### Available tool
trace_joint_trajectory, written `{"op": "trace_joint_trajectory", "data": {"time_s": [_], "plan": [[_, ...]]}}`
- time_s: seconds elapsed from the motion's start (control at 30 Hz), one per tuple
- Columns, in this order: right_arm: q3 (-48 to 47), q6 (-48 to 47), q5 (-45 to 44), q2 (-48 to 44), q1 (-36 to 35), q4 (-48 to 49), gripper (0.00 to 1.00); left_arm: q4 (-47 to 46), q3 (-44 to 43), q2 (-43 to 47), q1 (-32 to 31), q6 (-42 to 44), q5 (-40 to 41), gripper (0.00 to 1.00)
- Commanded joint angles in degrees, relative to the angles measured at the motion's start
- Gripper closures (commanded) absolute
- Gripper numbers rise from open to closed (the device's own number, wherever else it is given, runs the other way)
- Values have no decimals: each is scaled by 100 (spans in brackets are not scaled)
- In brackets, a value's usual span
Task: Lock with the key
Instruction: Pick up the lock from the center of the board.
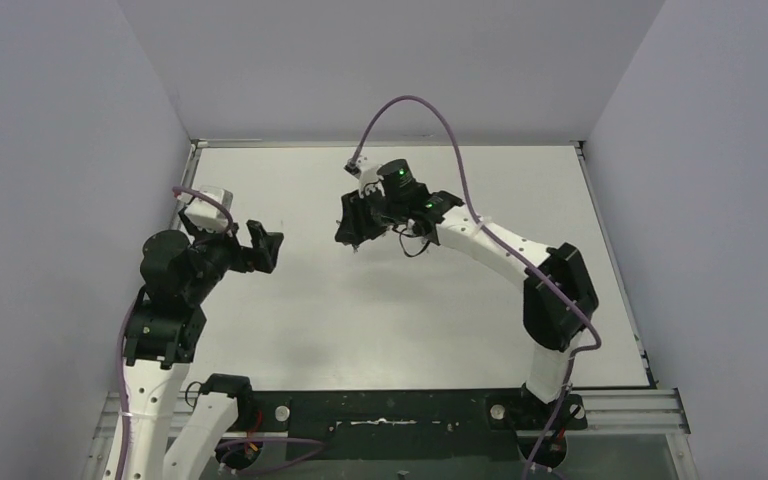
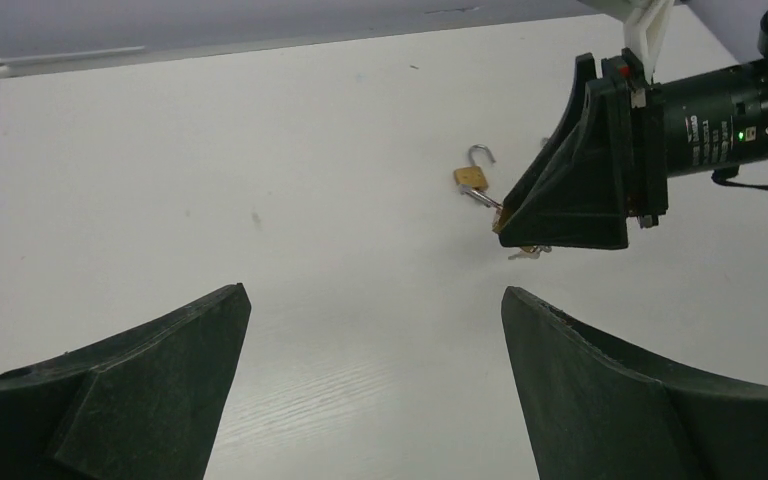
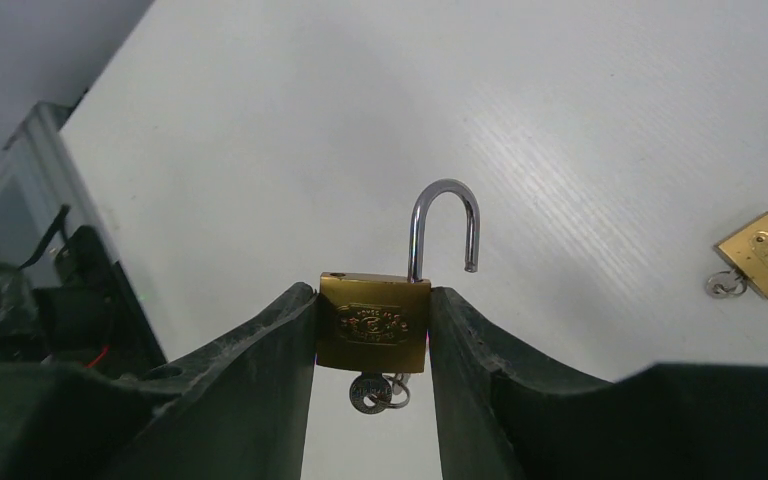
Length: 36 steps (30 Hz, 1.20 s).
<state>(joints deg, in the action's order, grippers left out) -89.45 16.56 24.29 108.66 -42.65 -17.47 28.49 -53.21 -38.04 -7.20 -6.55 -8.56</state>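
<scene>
The right gripper [image 1: 352, 238] is clamped on a small square brass padlock [image 3: 373, 325], one finger against each side of its body, holding it upright above the white table [image 3: 560, 120]. Its steel shackle [image 3: 445, 225] stands open, and a small silver key [image 3: 370, 392] sits in the bottom. A second brass padlock [image 3: 765, 253] lies on the table nearby. The left gripper [image 2: 372, 292] hangs well apart, jaws wide and holding nothing.

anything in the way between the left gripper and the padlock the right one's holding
Nothing visible. From the open left gripper, only bare table shows before the padlock, which is clamped in the right gripper's jaws with its shackle open.
</scene>
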Motion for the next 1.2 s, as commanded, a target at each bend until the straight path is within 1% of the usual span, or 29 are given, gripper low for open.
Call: {"op": "trace_joint_trajectory", "data": {"time_s": [0.0, 0.1, 0.13, 0.23, 0.3, 0.37, 0.43, 0.53, 0.63, 0.7, 0.77, 0.93, 1.17], "plan": [[594, -159, 1871, -1005, 456, 400, 75, -712, -271, -116, 60, 57, -1737, 3], [950, -127, 2630, -1582, 646, 391, 74, -1197, -200, -221, 78, -26, -2646, 3], [1008, -141, 2847, -1736, 652, 343, 74, -1422, -166, -282, 81, -70, -3059, 3], [1185, -8, 3355, -2142, 628, 411, 74, -2177, -48, -518, 90, -282, -4260, 3], [1307, 69, 3613, -2376, 610, 463, 74, -2679, 55, -665, 96, -365, -4846, 3], [1385, 116, 3789, -2570, 593, 457, 74, -3503, 236, -833, 96, -658, -5330, 3], [1441, 164, 3920, -2724, 569, 439, 74, -4363, 395, -1087, 90, -1198, -5902, 3], [1496, 277, 4053, -2907, 536, 467, 74, -5497, 574, -1471, 8, -2039, -6456, 3], [1545, 484, 4154, -3028, 469, 685, 74, -6241, 763, -1607, -79, -2488, -6688, 3], [1581, 639, 4231, -3090, 435, 866, 74, -6357, 830, -1580, -169, -2511, -6812, 3], [1633, 874, 4313, -3129, 402, 1127, 74, -6265, 871, -1551, -273, -2411, -6868, 4], [1936, 1766, 4524, -3100, 134, 2387, 74, -6156, 913, -1604, -497, -2254, -7005, 9], [2119, 2275, 4552, -3088, -51, 3075, 74, -5890, 912, -1693, -727, -2081, -7125, 15]]}}
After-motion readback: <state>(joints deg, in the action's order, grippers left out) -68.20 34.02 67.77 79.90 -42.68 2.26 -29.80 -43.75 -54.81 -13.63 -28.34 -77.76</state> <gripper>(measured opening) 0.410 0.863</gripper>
